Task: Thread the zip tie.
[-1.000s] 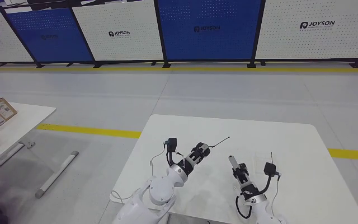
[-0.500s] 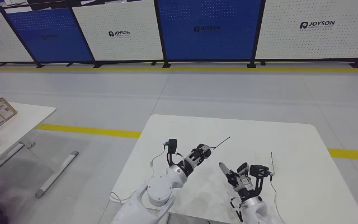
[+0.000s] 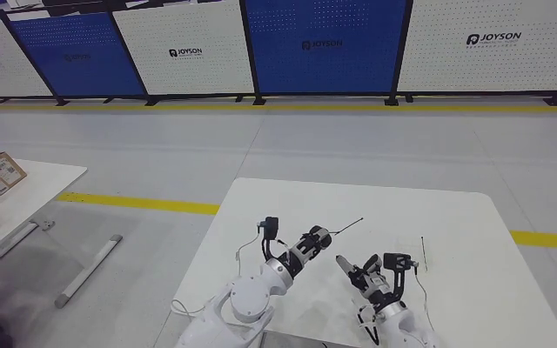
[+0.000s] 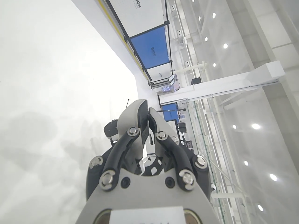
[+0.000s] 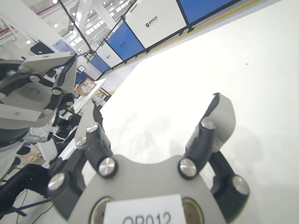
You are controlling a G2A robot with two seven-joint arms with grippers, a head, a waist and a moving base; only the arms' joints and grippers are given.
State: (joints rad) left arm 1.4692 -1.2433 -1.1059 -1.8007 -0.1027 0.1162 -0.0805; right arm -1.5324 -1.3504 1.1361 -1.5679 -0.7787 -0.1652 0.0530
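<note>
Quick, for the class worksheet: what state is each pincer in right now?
Left pincer: shut on the zip tie.
Right pincer: open, holding nothing.

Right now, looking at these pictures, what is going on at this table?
The left gripper is shut on a black zip tie and holds it off the white table, free end pointing away. The right gripper sits beside it with fingers open, holding nothing. A second zip tie lies on the table. Nothing is threaded yet.

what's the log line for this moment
left gripper: shut on thin black plastic zip tie, over white table | right gripper: open, empty, beside it | second thin black tie: flat on table | threading: not begun
</note>
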